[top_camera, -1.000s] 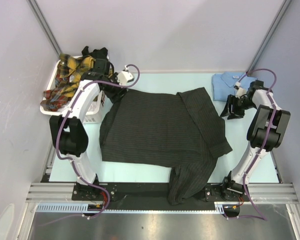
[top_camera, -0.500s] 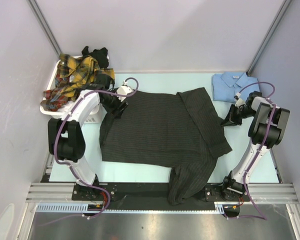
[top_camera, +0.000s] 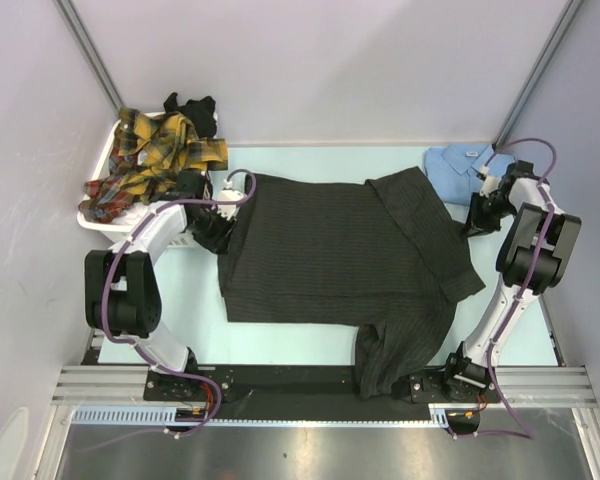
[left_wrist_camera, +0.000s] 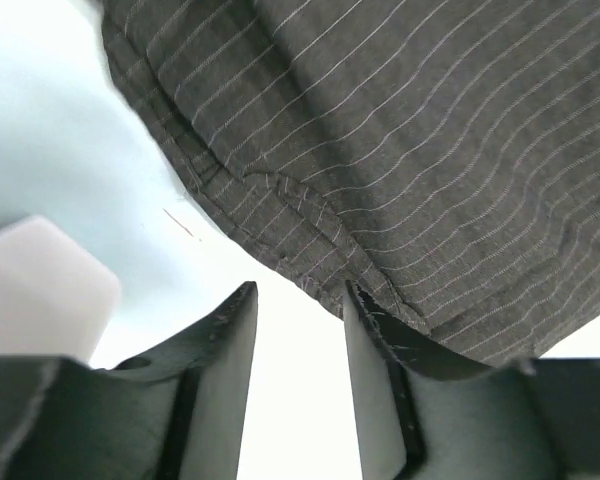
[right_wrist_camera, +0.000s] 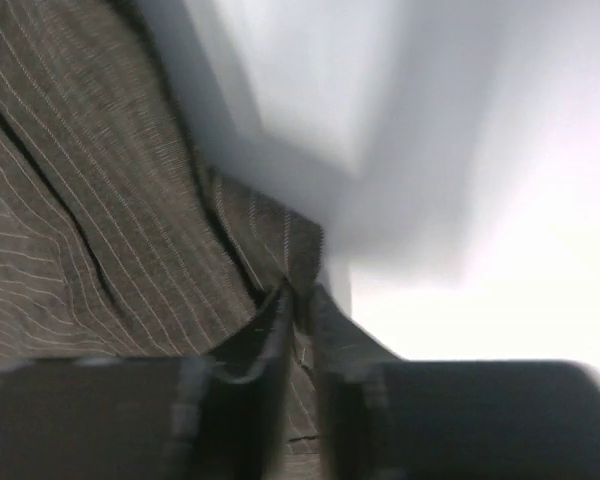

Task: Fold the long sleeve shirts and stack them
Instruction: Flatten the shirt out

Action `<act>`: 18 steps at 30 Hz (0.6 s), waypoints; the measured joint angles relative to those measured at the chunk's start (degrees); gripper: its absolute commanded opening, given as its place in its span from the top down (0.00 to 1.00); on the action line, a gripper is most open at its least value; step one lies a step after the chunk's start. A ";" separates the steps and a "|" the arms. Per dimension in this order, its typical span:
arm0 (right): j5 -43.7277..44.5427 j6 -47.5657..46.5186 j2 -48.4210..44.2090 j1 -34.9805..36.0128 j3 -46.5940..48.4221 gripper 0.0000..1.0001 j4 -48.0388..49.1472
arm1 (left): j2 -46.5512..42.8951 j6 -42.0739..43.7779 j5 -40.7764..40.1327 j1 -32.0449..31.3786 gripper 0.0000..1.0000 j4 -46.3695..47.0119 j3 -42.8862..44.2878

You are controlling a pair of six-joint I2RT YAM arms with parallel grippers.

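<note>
Plaid shirts (top_camera: 145, 160) fill the white basket (top_camera: 107, 152); left tool (left_wrist_camera: 298, 295) apart, right tool (right_wrist_camera: 300, 300) clamped on charcoal shirt (top_camera: 330, 250)

Overhead and 2 close wrist views share pinstriped shirt (top_camera: 320, 250)

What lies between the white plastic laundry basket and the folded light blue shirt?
The charcoal-black pinstriped shirt, spread out, with the open left gripper at its left edge; the top external view shows it.
</note>
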 measured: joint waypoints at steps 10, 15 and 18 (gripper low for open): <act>4.81 -4.04 -4.72 3.30 -0.39 0.67 -3.02 | 3.06 -6.49 -6.01 -2.05 0.66 8.74 -1.42; 6.27 -5.51 -13.00 4.39 -1.81 0.67 -2.97 | 7.15 -8.46 -7.04 -4.22 0.65 11.13 -0.90; 6.25 -6.01 -15.69 5.64 -2.56 0.67 -2.97 | 9.57 -9.25 -7.52 -4.83 0.64 11.76 0.11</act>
